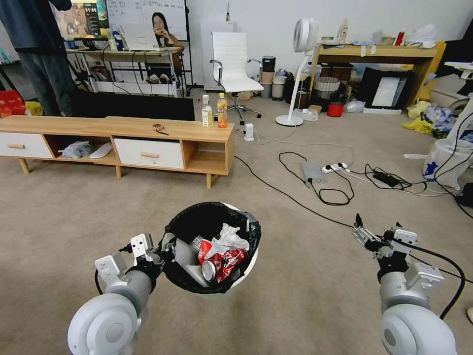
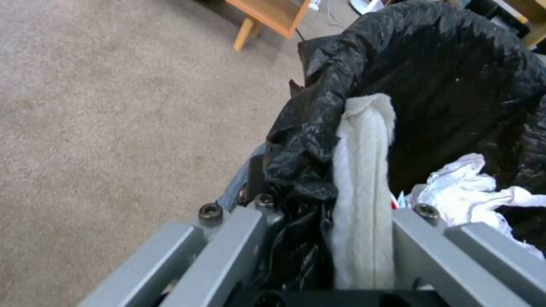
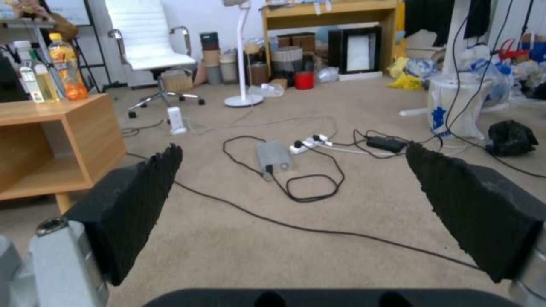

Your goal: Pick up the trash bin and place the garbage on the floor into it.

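No readable text, brand or number anywhere. Whiteboard [image 1: 148, 12] behind desk carries dark handwriting, too small to read. Monitor [image 1: 83, 18] shows coloured picture with lines of lettering, illegible. Crushed red can [image 1: 224, 265] in trash bin [image 1: 245, 268] bears white markings, not legible. White plastic bag [image 3: 449, 106] on floor has blue mark, shape unclear. Bottle labels [image 1: 207, 117] unreadable.

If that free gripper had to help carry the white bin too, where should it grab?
Probably the bag-covered rim of the small round white plastic bin on its right side, opposite the left gripper already clamping the rim. The right gripper hangs open there, and the thin rim suits a pinch.
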You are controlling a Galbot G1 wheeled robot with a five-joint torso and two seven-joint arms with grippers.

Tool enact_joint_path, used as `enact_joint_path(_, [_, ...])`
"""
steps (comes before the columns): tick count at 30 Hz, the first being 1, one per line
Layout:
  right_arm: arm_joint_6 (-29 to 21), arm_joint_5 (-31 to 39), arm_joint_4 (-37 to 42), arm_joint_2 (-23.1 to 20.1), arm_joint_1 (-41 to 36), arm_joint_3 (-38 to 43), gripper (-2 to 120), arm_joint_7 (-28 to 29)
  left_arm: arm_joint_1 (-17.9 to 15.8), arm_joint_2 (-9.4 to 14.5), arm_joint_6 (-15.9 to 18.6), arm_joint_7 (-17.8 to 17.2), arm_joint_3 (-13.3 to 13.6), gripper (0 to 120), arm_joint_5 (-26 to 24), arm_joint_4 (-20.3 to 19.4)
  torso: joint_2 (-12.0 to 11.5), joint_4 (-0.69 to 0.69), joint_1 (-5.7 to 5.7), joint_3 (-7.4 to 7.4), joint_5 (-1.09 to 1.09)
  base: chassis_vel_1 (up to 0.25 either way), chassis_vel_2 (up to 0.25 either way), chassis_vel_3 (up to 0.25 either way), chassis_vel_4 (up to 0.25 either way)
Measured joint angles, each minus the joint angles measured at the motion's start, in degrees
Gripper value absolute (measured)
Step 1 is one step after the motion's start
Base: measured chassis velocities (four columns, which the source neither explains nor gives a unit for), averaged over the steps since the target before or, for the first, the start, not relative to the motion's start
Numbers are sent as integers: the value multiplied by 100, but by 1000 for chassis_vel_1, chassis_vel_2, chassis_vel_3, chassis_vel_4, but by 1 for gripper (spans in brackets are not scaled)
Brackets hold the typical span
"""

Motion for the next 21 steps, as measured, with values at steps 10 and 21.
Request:
enact_joint_path(10, [46, -120, 10, 113, -88, -67, 100, -17, 14, 19, 31, 45, -37, 7, 45, -16, 0, 0, 0, 0, 0, 0, 0, 0, 0])
enact_joint_path(21, [99, -222, 29, 197, -157, -138, 100, -64, 24, 10, 23, 78, -44, 7, 98, -45, 0, -1, 0, 0, 0, 0, 0, 0, 0])
